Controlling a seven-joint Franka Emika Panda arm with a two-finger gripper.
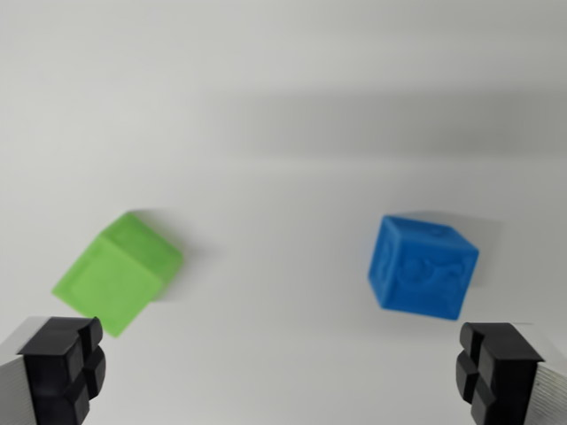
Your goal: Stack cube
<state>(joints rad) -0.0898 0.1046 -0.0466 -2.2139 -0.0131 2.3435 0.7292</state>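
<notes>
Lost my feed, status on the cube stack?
Jaws open, gripper empty, above the white table. Green cube at wrist view's left, blue cube at right, apart, unstacked. Nothing in the way.

Matt plastic green cube (118, 273), embossed blue cube (423, 266), black rubbery fingers (62, 372).

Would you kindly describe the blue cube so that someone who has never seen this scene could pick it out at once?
On the plain white surface lie only two cubes, apart from each other. The blue cube is the one toward the wrist view's right, just above the right fingertip of the open gripper. It is blue with a raised pattern on its face; its neighbour, the green cube, sits on the left.
</notes>
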